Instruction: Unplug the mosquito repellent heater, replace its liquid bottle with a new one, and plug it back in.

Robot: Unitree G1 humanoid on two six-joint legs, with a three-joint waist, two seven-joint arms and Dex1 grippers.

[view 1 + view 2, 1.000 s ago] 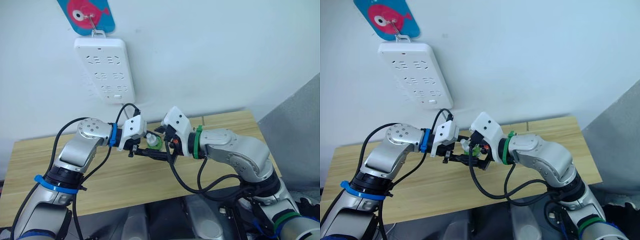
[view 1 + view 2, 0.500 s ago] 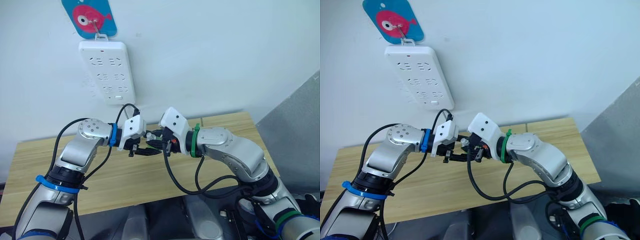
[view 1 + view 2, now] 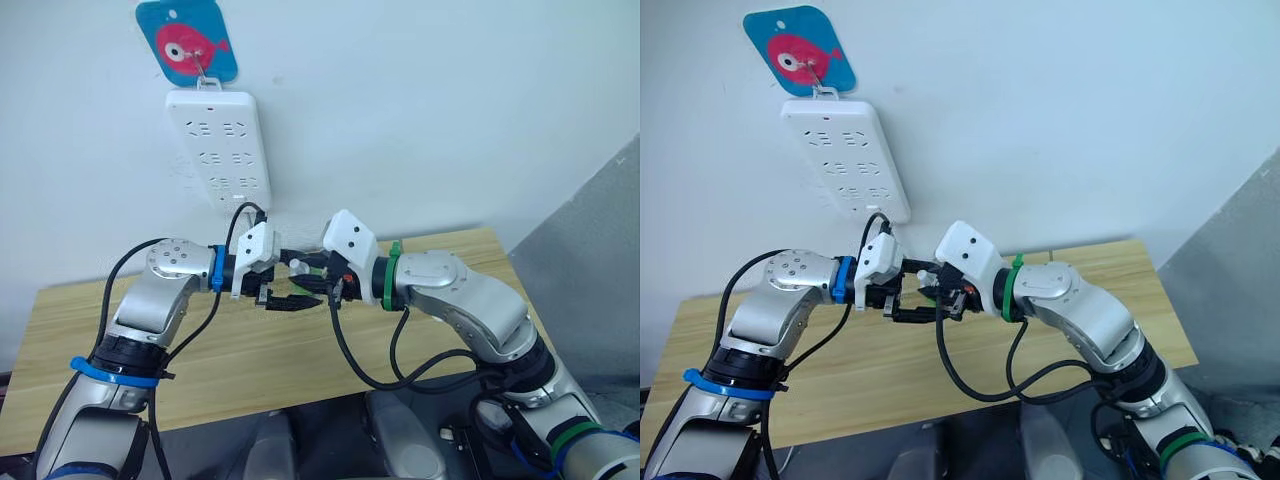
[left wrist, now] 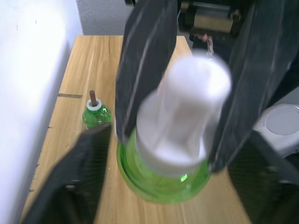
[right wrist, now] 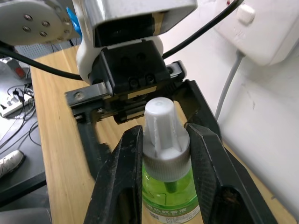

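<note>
- green, clear-plastic liquid bottle with a white screw cap (image 5: 164, 154) sits clamped between my right gripper (image 5: 161, 158)'s two black fingers (image 5: 122, 182), held up over the light wooden tabletop (image 3: 250, 350).
- my left gripper (image 3: 290, 285) faces the right one across the middle of the bench; its black fingers stand apart on either side of the bottle's white cap, and i cannot tell whether they touch it.
- in the left wrist view a second small green bottle with a brown wick sticking out of its white neck (image 4: 96, 112) stands upright on the wood, near the wall edge of the table.
- long white multi-socket power strip (image 3: 220, 150) hangs on the pale wall above the arms, from a hook on a blue card with a pink fish (image 3: 188, 45).
- i cannot make out the mosquito repellent heater itself from these views.
- grey panel (image 3: 590, 270) stands beside the table on my right.
</note>
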